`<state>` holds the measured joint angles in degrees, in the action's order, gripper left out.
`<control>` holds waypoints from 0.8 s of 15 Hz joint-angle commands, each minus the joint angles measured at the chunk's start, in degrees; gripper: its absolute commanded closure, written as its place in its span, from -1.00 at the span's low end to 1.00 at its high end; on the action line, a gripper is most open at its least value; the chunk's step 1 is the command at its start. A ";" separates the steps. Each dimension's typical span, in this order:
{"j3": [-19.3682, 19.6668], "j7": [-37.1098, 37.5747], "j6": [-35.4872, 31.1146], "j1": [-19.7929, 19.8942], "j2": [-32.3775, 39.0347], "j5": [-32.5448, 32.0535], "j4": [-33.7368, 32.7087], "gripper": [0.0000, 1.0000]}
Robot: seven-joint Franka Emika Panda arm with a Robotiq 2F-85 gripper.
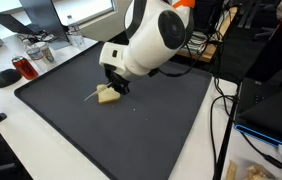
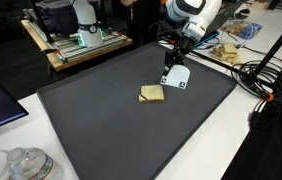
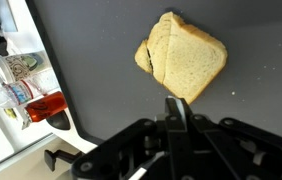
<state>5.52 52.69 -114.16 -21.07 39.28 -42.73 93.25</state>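
A sandwich of light-brown bread slices (image 3: 181, 58) lies on the black mat (image 3: 101, 60), and shows in both exterior views (image 1: 107, 95) (image 2: 152, 94). My gripper (image 3: 178, 102) is shut, its two fingers pressed together on a small white object. The fingertips sit a little way off a corner of the sandwich; they do not touch it. In both exterior views the gripper (image 1: 114, 86) (image 2: 171, 66) hangs low over the mat beside the sandwich. The small white and black object (image 2: 177, 78) is held in the gripper.
A red can (image 1: 21, 68) (image 3: 47, 106) and bottles stand off the mat's edge on the white table (image 1: 6, 110). Clear plastic bottles (image 2: 21, 165) stand near one corner. Cables (image 1: 221, 120) run along another side. A wooden cart (image 2: 81, 45) stands behind.
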 commanded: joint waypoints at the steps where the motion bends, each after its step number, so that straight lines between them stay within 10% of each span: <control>1: -2.32 -3.66 -6.74 5.08 -8.95 0.48 8.14 0.98; 12: -4.30 -37.03 -30.81 21.83 -21.10 27.34 20.80 0.98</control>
<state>2.95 26.15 -140.64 -3.17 21.87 -24.88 109.04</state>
